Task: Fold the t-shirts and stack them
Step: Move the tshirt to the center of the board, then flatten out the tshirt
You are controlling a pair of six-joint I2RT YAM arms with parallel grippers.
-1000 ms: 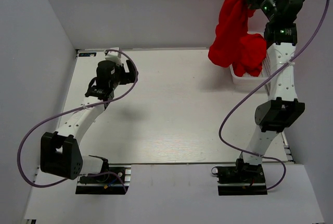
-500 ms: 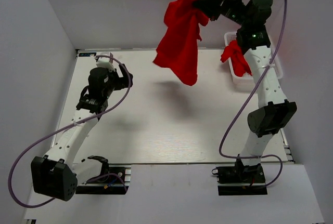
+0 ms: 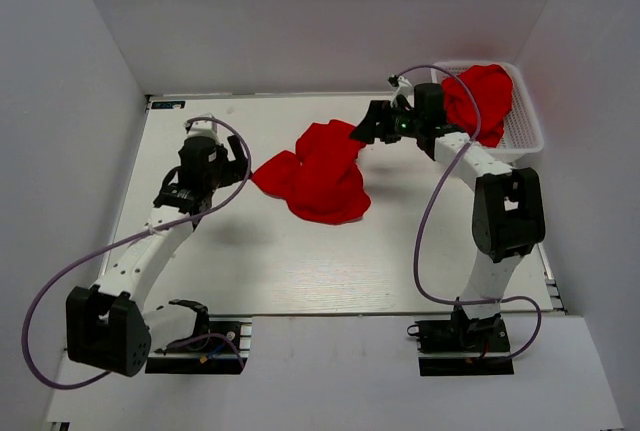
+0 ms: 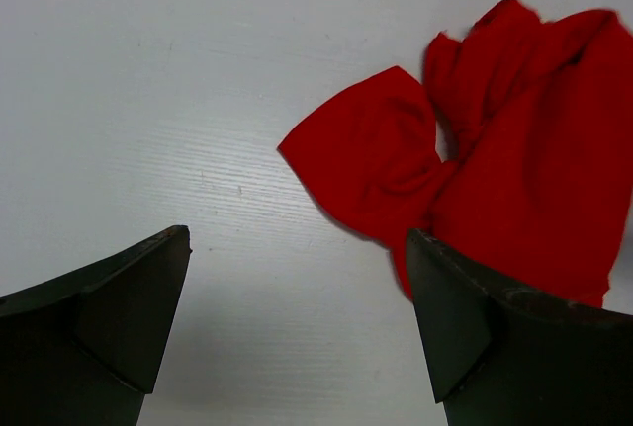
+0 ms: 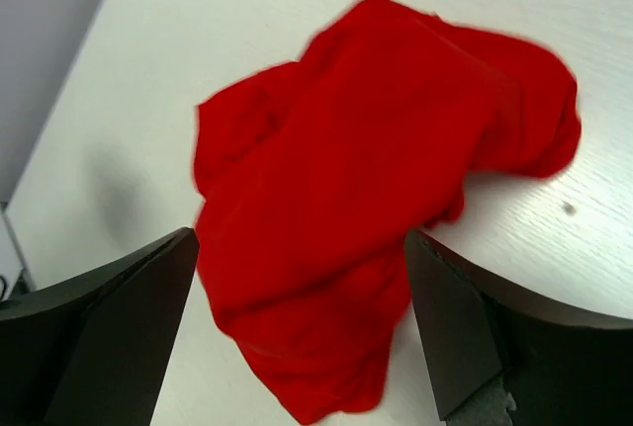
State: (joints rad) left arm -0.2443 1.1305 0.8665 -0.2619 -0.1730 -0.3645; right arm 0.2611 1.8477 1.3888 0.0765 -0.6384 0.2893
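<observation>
One red t-shirt (image 3: 322, 179) lies crumpled in a heap on the white table (image 3: 300, 261), near the middle. It fills the right wrist view (image 5: 376, 179) and shows at the right of the left wrist view (image 4: 514, 149). My right gripper (image 3: 370, 129) hovers just right of the heap, open, with nothing between its fingers (image 5: 300, 243). My left gripper (image 3: 232, 156) stands open and empty a little left of the heap (image 4: 297, 248). Another red t-shirt (image 3: 480, 99) lies bunched in the basket.
A white lattice basket (image 3: 527, 127) sits at the back right corner of the table. Grey walls close the table in at the back and on both sides. Purple cables loop from both arms.
My right arm swung the red t-shirt from high above the basket down to the table's middle and let go of it; its jaws opened. The left arm shifted slightly.
</observation>
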